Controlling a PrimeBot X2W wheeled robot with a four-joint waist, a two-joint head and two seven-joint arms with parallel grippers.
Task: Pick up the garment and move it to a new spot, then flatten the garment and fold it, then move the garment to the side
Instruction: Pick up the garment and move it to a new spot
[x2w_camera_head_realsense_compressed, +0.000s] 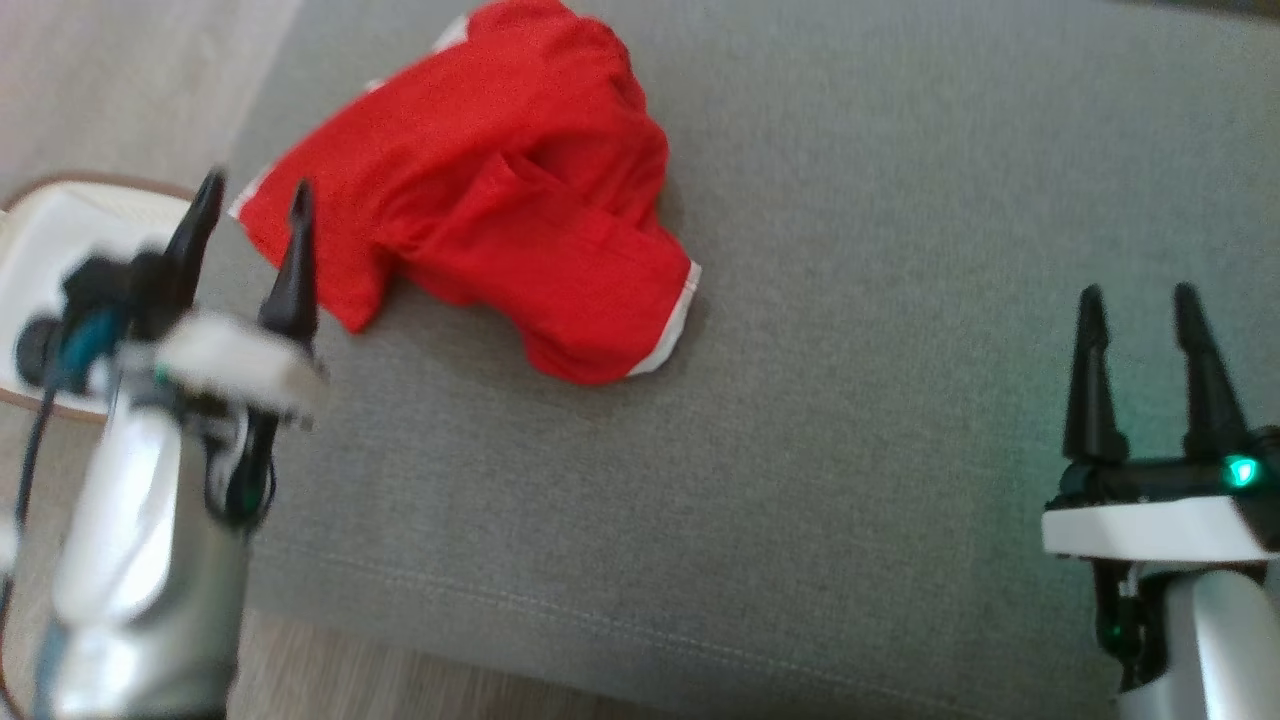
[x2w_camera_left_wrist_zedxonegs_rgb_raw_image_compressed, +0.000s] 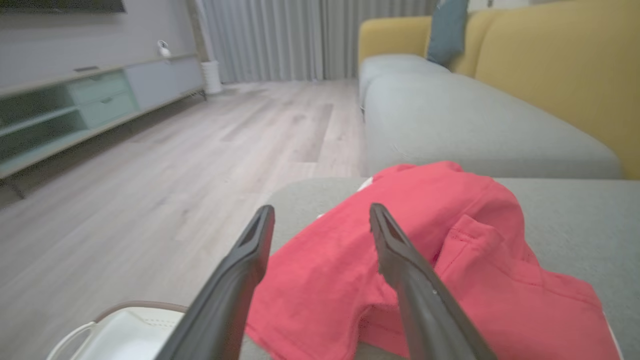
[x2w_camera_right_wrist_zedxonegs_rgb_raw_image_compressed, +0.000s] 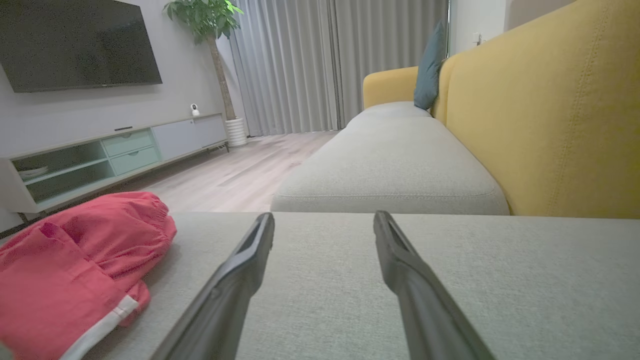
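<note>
Head view: one red garment (x2w_camera_head_realsense_compressed: 500, 190) on grey cushion (x2w_camera_head_realsense_compressed: 850, 420); left gripper (x2w_camera_head_realsense_compressed: 257, 185), right gripper (x2w_camera_head_realsense_compressed: 1137, 292) both parted, empty.

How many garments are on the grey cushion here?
1: a red garment, crumpled at the cushion's far left, just ahead of the left claw. A second piece bundled inside could be hidden.

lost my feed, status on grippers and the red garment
Left gripper open, beside crumpled red white-trimmed garment. Right gripper open, over grey fabric cushion. Nothing held, no obstruction seen.
</note>
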